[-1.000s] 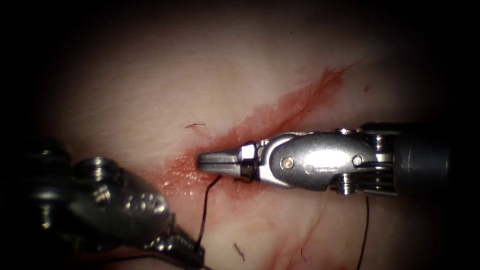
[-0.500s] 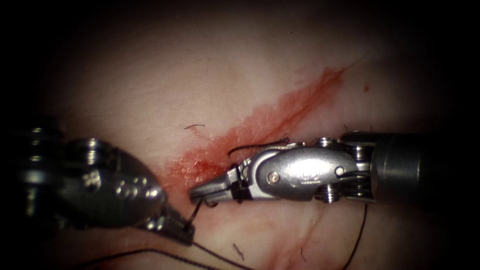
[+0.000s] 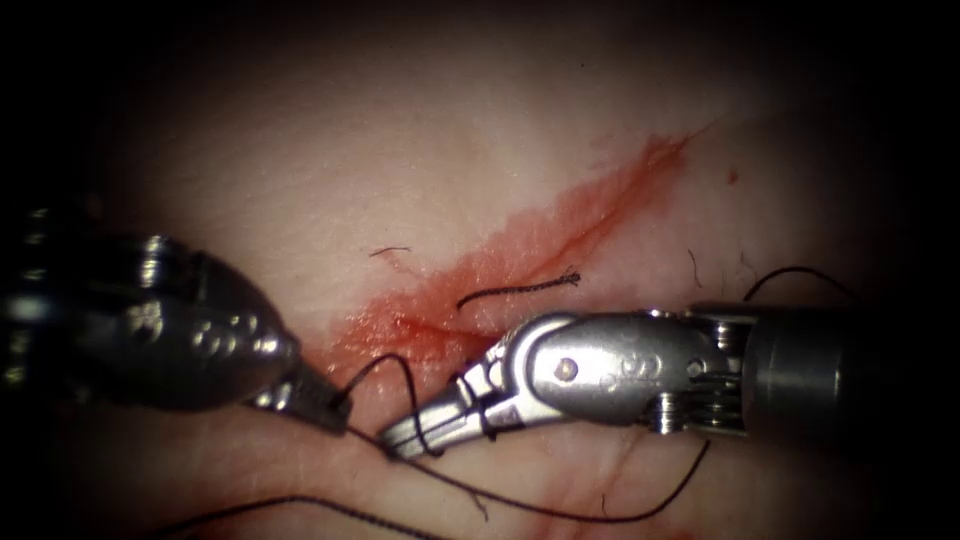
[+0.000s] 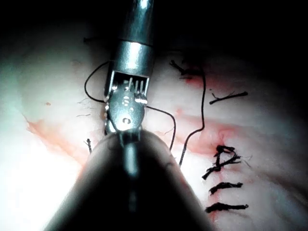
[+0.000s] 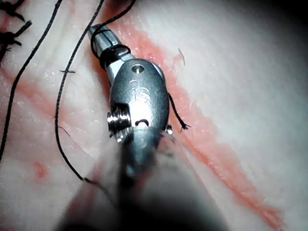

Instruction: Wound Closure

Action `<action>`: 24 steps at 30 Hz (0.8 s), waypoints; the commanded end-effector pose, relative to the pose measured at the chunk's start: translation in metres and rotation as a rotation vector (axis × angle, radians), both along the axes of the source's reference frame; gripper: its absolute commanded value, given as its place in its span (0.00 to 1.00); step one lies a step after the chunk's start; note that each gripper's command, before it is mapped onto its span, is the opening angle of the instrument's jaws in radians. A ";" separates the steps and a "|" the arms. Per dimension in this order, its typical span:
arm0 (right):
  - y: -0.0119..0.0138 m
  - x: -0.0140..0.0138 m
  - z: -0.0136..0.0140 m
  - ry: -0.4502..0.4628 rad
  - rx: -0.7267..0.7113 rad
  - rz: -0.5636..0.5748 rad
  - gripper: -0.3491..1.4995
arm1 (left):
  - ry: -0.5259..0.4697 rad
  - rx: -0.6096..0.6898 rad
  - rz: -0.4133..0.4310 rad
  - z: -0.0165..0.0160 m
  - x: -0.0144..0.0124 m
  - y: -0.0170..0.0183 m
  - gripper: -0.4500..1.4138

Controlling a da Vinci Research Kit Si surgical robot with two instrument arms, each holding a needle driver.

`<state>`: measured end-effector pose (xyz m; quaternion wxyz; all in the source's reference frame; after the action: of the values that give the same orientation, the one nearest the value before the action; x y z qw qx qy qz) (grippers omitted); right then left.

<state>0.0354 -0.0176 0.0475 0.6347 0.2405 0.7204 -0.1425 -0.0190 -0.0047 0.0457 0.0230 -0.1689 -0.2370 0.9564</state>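
Observation:
My left tool [image 3: 325,405] lies left of the cut [image 3: 560,225], its jaws shut on the dark thread [image 3: 385,362]. From there the thread arcs over and winds in loops [image 3: 432,425] around my right tool [image 3: 405,438], whose jaws are shut with nothing seen between them. The same loops [image 5: 111,50] circle the right tool [image 5: 96,31] in the right wrist view. A short frayed thread tail [image 3: 520,290] rests free on the cut's lower end. More thread [image 3: 560,512] trails along the tissue [image 3: 400,150] below the right tool. The right tool's wrist [image 4: 126,108] stands beyond my left tool's body.
Red fluid [image 3: 400,330] stains the lower end of the cut. Several finished stitches [image 4: 224,183] with cut ends sit to one side in the left wrist view. Small thread scraps [image 3: 390,250] lie on the tissue.
The right tool swung down and left off the cut, and thread now loops around its jaws. The left tool rose leftward with its thread. The short tail came into view.

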 end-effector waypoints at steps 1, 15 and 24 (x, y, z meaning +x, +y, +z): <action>0.0005 0.0006 0.0006 -0.002 0.022 0.019 0.00 | 0.003 0.014 0.005 0.0007 -0.0005 -0.0002 0.00; 0.0004 0.0000 0.0010 0.062 0.272 0.074 0.00 | 0.056 0.088 -0.057 0.0025 -0.0003 -0.0006 0.00; -0.0031 0.0008 0.0004 0.134 0.467 -0.027 0.00 | 0.096 0.080 -0.123 0.0046 -0.0008 -0.0007 0.00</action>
<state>0.0352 -0.0205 0.0481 0.5076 0.3812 0.7726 0.0080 -0.0193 -0.0056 0.0499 0.0994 -0.1355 -0.2642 0.9497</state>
